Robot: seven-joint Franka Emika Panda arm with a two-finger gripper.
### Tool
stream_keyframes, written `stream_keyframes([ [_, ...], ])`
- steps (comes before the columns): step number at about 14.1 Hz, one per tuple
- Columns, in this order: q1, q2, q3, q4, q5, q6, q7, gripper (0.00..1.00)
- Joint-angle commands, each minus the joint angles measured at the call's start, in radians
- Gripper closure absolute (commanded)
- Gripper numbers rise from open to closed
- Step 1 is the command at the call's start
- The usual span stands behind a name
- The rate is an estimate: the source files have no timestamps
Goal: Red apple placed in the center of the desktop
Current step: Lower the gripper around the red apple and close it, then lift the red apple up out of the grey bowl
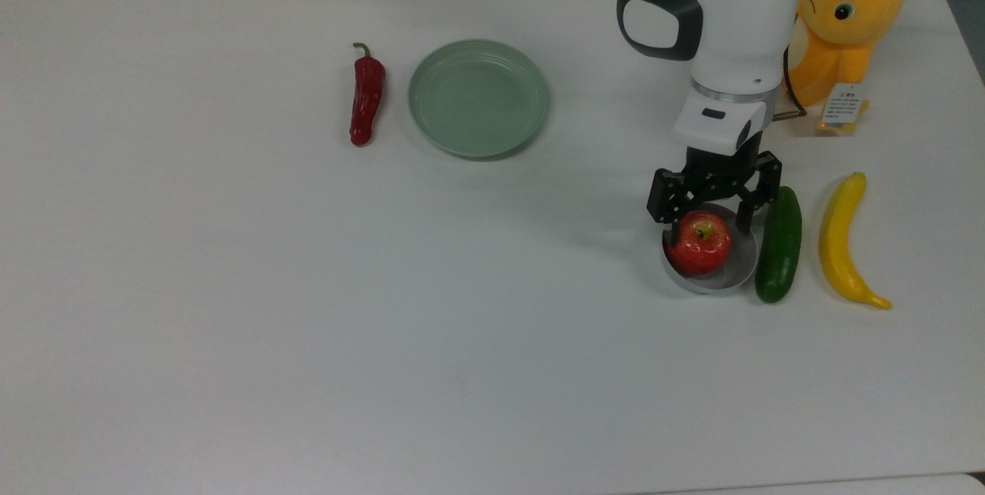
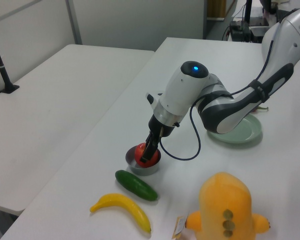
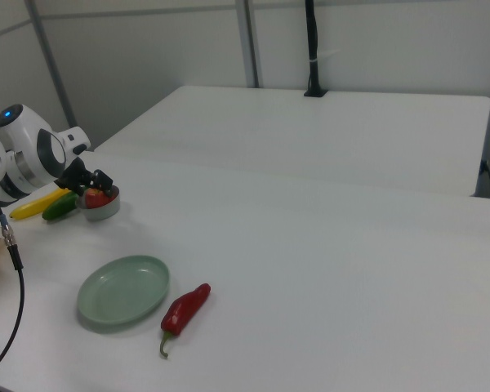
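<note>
The red apple (image 1: pixel 699 247) sits in a small grey metal bowl (image 1: pixel 740 268) on the top view's right side of the white desktop (image 1: pixel 308 287). My gripper (image 1: pixel 708 230) is open and lowered over the apple, one black finger on each side of it. In the left view the gripper (image 2: pixel 149 151) hides part of the apple (image 2: pixel 141 157) inside the bowl (image 2: pixel 140 168). The right view has the apple (image 3: pixel 98 198) and gripper (image 3: pixel 92 189) at its far left.
A green cucumber (image 1: pixel 779 243) lies right beside the bowl, with a yellow banana (image 1: pixel 843 241) past it. An orange plush toy (image 1: pixel 843 18) sits to the right of the arm in the top view. A pale green plate (image 1: pixel 477 98) and a red chili pepper (image 1: pixel 366 95) lie near the middle back.
</note>
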Motion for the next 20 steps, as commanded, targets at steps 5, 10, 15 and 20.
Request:
stream_keyframes([
  [5, -0.013, 0.030, 0.026, 0.018, -0.129, 0.012, 0.034, 0.92],
  [10, -0.060, -0.011, 0.072, 0.017, -0.123, 0.012, 0.060, 0.91],
  [15, -0.111, -0.115, 0.104, 0.003, -0.114, 0.004, 0.077, 0.91],
  [20, -0.205, -0.385, 0.104, -0.260, -0.109, -0.002, 0.072, 0.88],
])
